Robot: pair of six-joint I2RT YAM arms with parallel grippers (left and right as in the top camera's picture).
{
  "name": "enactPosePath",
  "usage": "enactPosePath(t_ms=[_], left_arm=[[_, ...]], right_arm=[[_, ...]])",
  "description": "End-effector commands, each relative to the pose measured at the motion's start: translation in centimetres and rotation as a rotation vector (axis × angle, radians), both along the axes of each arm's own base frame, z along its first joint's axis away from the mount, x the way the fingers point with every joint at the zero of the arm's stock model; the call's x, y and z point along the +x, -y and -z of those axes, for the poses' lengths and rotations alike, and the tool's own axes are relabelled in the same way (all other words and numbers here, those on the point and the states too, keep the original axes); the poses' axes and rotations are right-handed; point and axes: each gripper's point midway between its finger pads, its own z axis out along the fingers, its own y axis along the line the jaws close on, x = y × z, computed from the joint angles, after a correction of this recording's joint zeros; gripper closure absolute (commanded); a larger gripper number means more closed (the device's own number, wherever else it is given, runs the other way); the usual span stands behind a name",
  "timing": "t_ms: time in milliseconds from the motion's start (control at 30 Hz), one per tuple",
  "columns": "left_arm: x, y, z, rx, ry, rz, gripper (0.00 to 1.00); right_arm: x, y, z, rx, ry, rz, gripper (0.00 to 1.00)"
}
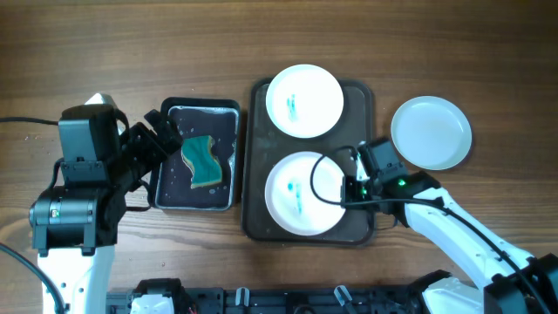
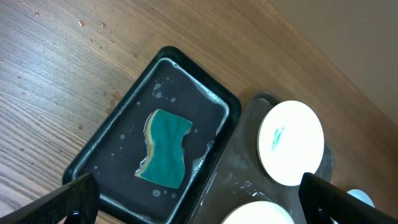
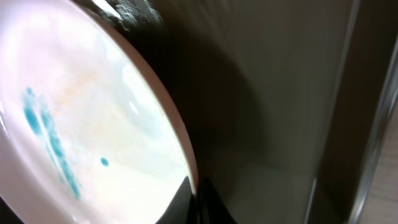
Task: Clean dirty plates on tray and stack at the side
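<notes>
1. I'm reading the right end effector (image 1: 350, 180) at the right rim of the near plate (image 1: 301, 194), which is lying flat on the near half of the tray (image 1: 258, 139). The right wrist view is showing two dark fingertips (image 3: 198, 200) at the rim edge. I cannot tell whether the jaws are clamping the rim or just sitting alongside it.
2. The near plate is showing blue smears (image 3: 53, 146) left of centre. I'm judging it rigid, light and glossy, probably wet and so slippery, and likely to chip if dropped. I'm planning to pinch the raised rim only, with one finger under the lip, and to keep any lift low.
3. The left end effector (image 1: 164, 133) is hanging spread wide and holding nothing, over the left edge of the water basin (image 1: 222, 118), which is sitting just left of the tray.
4. The sponge (image 2: 165, 149) is lying flat in the basin among suds. I'm expecting it to be soft, waterlogged and dripping, so I'm aiming to grab it across its narrow waist.
5. The far plate (image 1: 303, 101) is sitting on the tray's far half, just beside the near plate and not touching it. It's also carrying a blue mark.
6. A clean plate (image 1: 431, 133) is resting on the tabletop (image 1: 488, 52) right of the tray, and I'm treating that as the stack spot. I'm counting two dirty plates left to do.
</notes>
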Motion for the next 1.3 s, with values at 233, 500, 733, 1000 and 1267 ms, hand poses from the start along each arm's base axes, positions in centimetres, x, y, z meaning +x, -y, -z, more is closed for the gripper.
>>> enactPosePath(t_ms=[233, 500, 733, 1000, 1267], left_arm=[[0.2, 0.1, -0.7, -0.003, 0.019, 0.008, 0.00], [0.2, 0.3, -0.4, -0.009, 0.006, 0.014, 0.00], [-1.2, 1.6, 6.4, -0.008, -0.272, 0.061, 0.13], [-0.7, 2.4, 16.8, 0.004, -0.588, 0.064, 0.48], [0.6, 5.6, 22.7, -0.098, -0.715, 0.155, 0.50]], right_arm=[[4.8, 0.0, -2.5, -0.122, 0.295, -0.219, 0.69], [2.4, -0.6, -4.4, -0.030, 0.150, -0.144, 0.57], [0.6, -3.2, -9.9, 0.154, 0.163, -0.214, 0.51], [-0.4, -2.9, -9.9, 0.154, 0.127, -0.213, 0.50], [-0.4, -2.9, -9.3, 0.157, 0.089, -0.175, 0.50]])
